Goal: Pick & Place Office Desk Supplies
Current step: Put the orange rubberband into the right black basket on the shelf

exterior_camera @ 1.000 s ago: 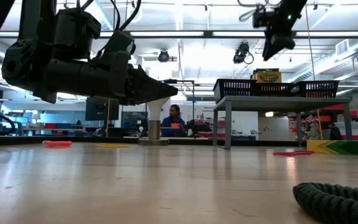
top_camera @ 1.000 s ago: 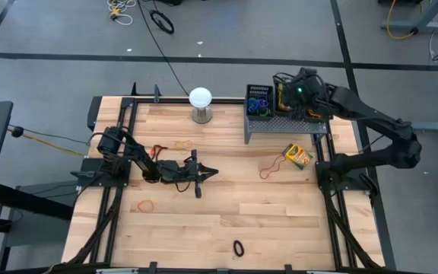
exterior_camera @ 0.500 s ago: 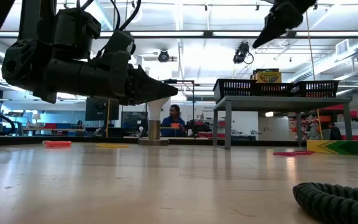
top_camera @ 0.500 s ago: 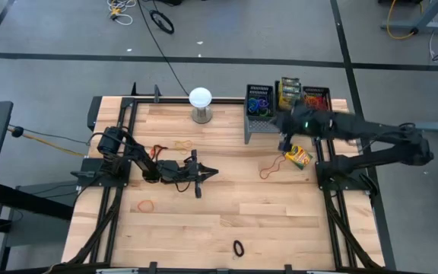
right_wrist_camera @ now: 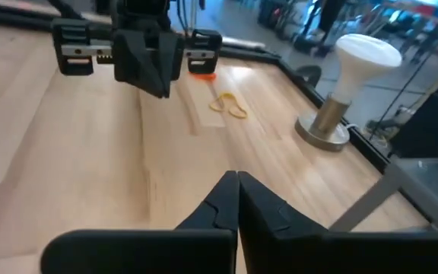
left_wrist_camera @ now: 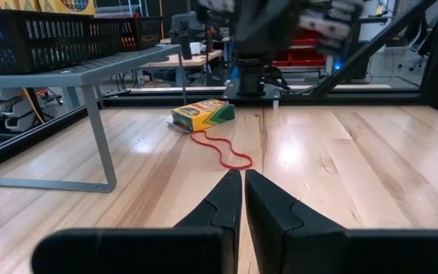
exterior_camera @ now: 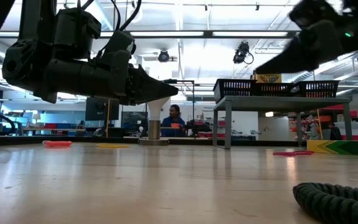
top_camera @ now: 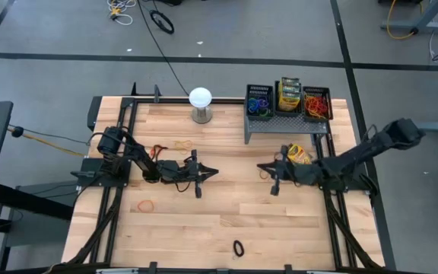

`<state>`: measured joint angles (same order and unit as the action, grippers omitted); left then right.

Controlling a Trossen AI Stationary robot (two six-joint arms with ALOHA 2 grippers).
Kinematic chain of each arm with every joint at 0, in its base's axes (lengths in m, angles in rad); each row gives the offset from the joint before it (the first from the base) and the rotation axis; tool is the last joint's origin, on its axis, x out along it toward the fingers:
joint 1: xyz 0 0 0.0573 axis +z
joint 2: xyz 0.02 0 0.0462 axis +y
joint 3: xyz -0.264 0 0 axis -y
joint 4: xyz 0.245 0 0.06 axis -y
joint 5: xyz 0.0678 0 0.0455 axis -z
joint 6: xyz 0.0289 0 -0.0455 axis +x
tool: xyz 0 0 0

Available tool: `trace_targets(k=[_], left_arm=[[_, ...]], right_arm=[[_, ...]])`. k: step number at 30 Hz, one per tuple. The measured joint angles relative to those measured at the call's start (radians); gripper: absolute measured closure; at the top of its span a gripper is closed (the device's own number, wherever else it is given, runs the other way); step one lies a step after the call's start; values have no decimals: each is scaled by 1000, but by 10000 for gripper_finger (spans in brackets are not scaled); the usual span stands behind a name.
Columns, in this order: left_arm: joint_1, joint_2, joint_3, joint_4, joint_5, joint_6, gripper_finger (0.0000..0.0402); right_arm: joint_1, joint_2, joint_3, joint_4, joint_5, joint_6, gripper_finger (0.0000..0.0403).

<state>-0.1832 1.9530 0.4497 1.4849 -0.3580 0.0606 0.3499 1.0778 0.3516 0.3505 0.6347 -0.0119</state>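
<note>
High view, bins: three black mesh bins sit side by side on the grey riser (top_camera: 286,125) at the table's far edge. The left bin (top_camera: 259,101) holds blue, purple and green rubber bands, the middle bin (top_camera: 289,97) holds yellow-and-green crayon boxes, and the right bin (top_camera: 317,102) holds red and orange rubber bands.
High view, right gripper (top_camera: 273,169): low over the table in front of the riser, with nothing in it. A loose crayon box (top_camera: 298,154) lies just behind it and a red band (top_camera: 267,170) right beside its tip.
High view, left gripper (top_camera: 208,172): left of centre, pointing toward the right gripper, nothing held. An orange band (top_camera: 146,205) lies near it, and a black band (top_camera: 238,248) is well apart at the near edge.
High view, other: a white globe (top_camera: 200,97) stands left of the riser.
Low view, bins: they show on the riser; the printing on the box in the middle bin is too small to read.
Left wrist view: the fingers (left_wrist_camera: 220,205) are nearly touching, gripping nothing. Ahead of them lie the red band and the crayon box, whose label cannot be read.
Right wrist view: the fingers (right_wrist_camera: 217,199) are pressed together, empty. A tan band (right_wrist_camera: 229,106) lies ahead, beside the globe.
</note>
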Motion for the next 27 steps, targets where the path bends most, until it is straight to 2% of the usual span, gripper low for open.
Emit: trace_targets(k=[5, 7, 12, 16, 18, 22, 27], left_arm=[[9, -5, 20, -16, 4, -8, 377], [7, -42, 21, -99, 4, -4, 381], [-32, -249, 21, -533, -2, -30, 396], [-138, -435, 41, -966, 9, -122, 395], [-218, -489, 84, -1222, -5, -218, 393], [-407, -494, 222, -1696, -71, -514, 373], [-596, -442, 400, -2146, -41, -967, 331]], right_arm=[[112, 52, -80, 167, 162, 43, 400], [139, 68, -83, 171, 196, 67, 400], [170, 113, -71, 180, 200, 110, 398], [186, 147, -70, 193, 200, 113, 397], [189, 169, -70, 221, 199, 113, 397], [189, 204, -70, 251, 198, 112, 397], [189, 232, -70, 259, 195, 128, 397]])
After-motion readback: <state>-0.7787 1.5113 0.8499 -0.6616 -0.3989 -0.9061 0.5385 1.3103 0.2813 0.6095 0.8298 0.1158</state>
